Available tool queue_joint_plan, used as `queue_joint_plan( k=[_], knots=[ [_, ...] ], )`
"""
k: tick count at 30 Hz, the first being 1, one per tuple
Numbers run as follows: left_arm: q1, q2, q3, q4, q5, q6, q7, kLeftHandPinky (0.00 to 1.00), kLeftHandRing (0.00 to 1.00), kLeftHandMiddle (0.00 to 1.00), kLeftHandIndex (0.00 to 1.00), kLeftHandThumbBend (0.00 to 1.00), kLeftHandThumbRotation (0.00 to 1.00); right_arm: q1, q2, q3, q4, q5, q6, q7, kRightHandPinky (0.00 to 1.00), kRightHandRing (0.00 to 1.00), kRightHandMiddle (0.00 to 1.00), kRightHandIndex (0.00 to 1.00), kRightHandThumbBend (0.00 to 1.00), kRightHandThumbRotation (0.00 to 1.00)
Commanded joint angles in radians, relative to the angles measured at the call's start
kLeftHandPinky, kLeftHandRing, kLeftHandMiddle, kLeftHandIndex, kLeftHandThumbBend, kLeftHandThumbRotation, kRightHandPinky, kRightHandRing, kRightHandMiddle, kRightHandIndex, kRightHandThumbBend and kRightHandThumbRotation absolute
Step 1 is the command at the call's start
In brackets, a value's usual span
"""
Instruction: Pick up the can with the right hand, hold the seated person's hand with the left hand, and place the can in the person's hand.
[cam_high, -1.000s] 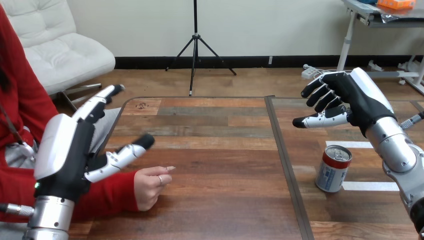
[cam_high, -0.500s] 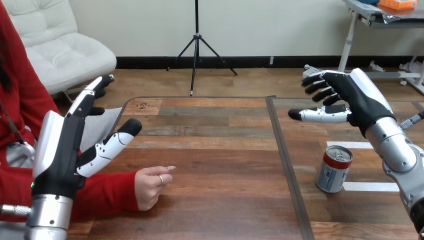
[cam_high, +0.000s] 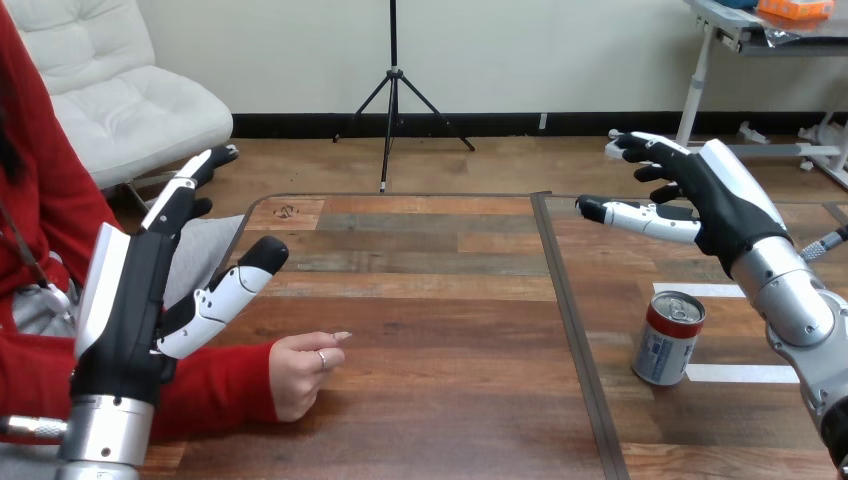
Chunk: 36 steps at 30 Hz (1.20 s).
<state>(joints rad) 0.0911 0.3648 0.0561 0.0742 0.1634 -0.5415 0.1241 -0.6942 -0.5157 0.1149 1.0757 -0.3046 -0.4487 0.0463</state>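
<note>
In the head view, the can (cam_high: 668, 338) stood upright on the right part of the table (cam_high: 430, 300), its long axis vertical and its top facing up, between two strips of white tape (cam_high: 740, 373). The right hand (cam_high: 705, 195) hung in the air above and beyond it, well apart from it, with the fingers spread wide and the thumb stretched out toward the view's left; it held nothing. From that hand the can lay down and back toward the robot, close beside the silver forearm. The right hand was plainly the nearer of the two. To take the can, it would probably have to drop and draw back until the open palm faced the can's side, so that fingers and thumb could close around the upright wall.

At the view's left, the left hand (cam_high: 135, 300) was raised with its fingers straight and pointing up and away, the thumb angled out to the right, and it too was empty. The person's hand (cam_high: 300, 372) rested on the wood, loosely curled, lower than that thumb and to its right, not touching it. The can was far across the table from both of them, so nothing of the task looked done yet
</note>
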Motion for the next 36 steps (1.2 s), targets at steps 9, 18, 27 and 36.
queue_joint_plan(
  k=[9, 18, 27, 36],
  knots=[
    [-0.042, -0.031, 0.036, -0.044, -0.008, -0.067, -0.003, 0.82, 0.86, 0.83, 0.76, 0.77, 0.83, -0.022, -0.02, -0.001, 0.056, -0.005, 0.001, 0.0, 0.81, 0.94, 0.97, 0.99, 1.0, 0.96],
    [-0.046, -0.037, 0.038, -0.032, -0.019, -0.088, -0.02, 0.77, 0.83, 0.8, 0.72, 0.73, 0.83, -0.026, -0.027, 0.005, 0.096, -0.018, 0.002, 0.005, 0.81, 0.94, 0.96, 0.99, 1.0, 0.9],
    [-0.051, -0.043, 0.037, -0.024, -0.029, -0.103, -0.039, 0.76, 0.82, 0.79, 0.7, 0.69, 0.82, -0.03, -0.035, 0.005, 0.132, -0.024, -0.001, 0.025, 0.79, 0.92, 0.95, 0.99, 1.0, 0.86],
    [-0.058, -0.052, 0.037, -0.013, -0.021, -0.124, -0.035, 0.73, 0.79, 0.77, 0.68, 0.64, 0.81, -0.025, -0.035, -0.011, 0.149, -0.008, -0.01, 0.049, 0.78, 0.91, 0.96, 0.99, 1.0, 0.78]
  ],
)
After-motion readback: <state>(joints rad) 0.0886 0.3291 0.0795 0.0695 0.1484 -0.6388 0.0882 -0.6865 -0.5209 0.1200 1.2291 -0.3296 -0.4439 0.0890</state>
